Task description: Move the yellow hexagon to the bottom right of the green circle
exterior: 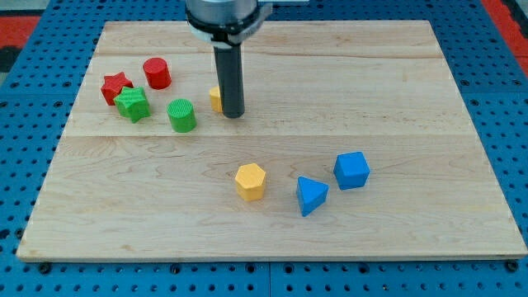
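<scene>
A single camera watches me from in front of the wooden board [462, 124], set high and tilted down, so the board's far edge runs along the view's top and its near edge along the view's bottom. It stands close enough that the board nearly fills the frame, with only strips of the blue perforated table [503, 91] showing around it. My rod comes down from the view's top, just left of centre, and my tip [233, 114] lands in the board's upper half. My arm's upper part is cut off by the frame. No second view exists to overlap.
</scene>
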